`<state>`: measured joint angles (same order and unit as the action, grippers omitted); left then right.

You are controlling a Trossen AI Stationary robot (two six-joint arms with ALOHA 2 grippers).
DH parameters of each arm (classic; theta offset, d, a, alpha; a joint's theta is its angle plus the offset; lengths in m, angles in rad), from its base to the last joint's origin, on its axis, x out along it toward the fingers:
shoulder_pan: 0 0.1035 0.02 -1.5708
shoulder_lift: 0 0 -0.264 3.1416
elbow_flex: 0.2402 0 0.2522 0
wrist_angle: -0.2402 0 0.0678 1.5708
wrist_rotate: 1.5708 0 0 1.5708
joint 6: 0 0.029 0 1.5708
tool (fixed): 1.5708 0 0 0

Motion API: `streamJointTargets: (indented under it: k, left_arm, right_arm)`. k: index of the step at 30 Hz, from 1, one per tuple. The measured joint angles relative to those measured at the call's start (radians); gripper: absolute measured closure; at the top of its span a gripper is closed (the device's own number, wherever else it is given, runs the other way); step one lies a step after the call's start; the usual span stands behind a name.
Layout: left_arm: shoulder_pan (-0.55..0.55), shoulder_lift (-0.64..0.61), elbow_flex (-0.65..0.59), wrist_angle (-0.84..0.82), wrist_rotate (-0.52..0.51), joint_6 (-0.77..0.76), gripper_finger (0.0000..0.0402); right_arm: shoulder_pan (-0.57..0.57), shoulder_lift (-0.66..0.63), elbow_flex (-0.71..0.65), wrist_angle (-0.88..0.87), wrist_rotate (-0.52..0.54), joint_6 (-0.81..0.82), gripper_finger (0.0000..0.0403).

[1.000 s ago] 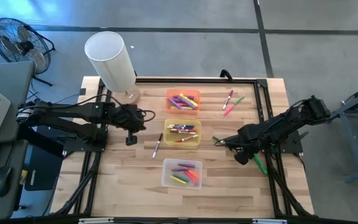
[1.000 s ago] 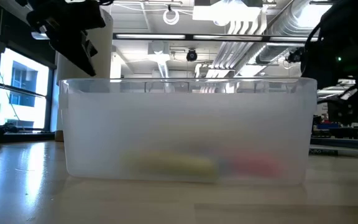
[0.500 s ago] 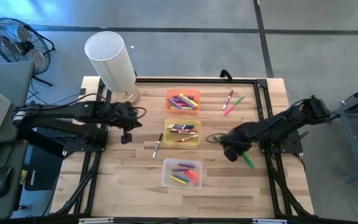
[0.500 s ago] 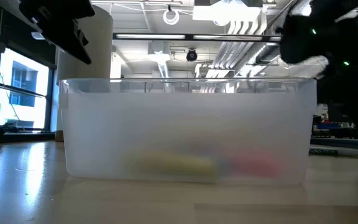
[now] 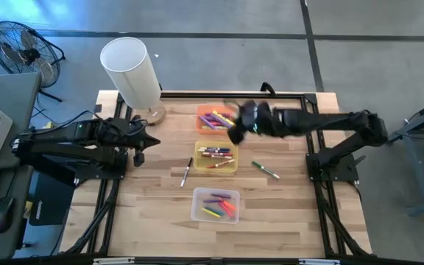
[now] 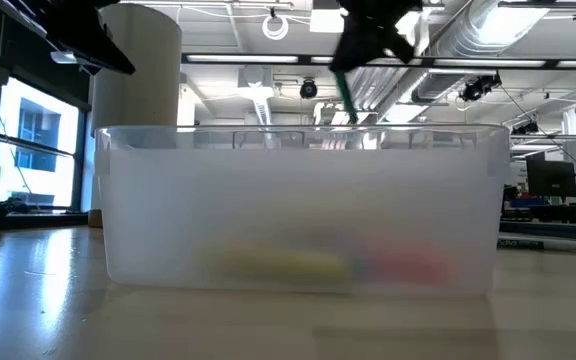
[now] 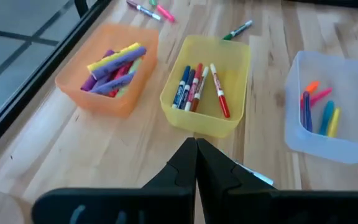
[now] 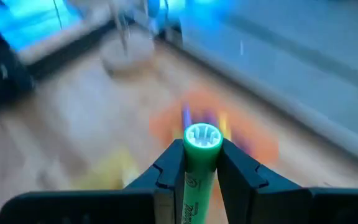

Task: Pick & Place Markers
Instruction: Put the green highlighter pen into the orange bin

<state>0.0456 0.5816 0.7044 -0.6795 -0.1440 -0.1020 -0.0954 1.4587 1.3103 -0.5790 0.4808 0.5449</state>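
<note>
orange bin (image 5: 216, 118), yellow bin (image 5: 216, 156), green marker (image 8: 201, 163)

Right arm: dark six-joint, extended from base at table's 3 o'clock edge toward 12 o'clock region, forearm near horizontal across high view. Right gripper (image 5: 235, 131): two dark fingers (image 8: 170, 167) clamped on thick green marker with white-ribbed end (image 8: 202, 146), marker gripped between pads, end pointing forward. Low view: right gripper raised well above table.

Left arm: dark six-joint, stretched from 9 o'clock edge inward, wrist level. Left gripper (image 7: 196, 163): fingers pressed together, nothing between them, above table at 9 o'clock side.
</note>
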Motion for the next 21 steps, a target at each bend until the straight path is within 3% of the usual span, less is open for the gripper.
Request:
streamJointTargets:
  k: [3, 8, 15, 21]
  left_arm:
    - [0.0, 0.004, -0.002, -0.001, 0.005, 0.001, 0.0401]
    - [0.0, 0.005, -0.002, -0.004, 0.041, 0.038, 0.0401]
    - [0.0, -0.035, -0.002, -0.079, 0.046, 0.072, 0.0401]
    - [0.0, -0.078, -0.002, -0.122, 0.029, 0.071, 0.0401]
  right_arm:
    - [-0.077, 0.112, 0.127, 0.046, -0.014, -0.175, 0.034]
    - [-0.162, 0.395, 0.422, -0.082, -0.092, -0.372, 0.034]
    - [-0.223, 0.774, 0.815, -0.41, -0.171, -0.483, 0.034]
    - [-0.24, 0.92, 0.963, -0.597, -0.215, -0.502, 0.0333]
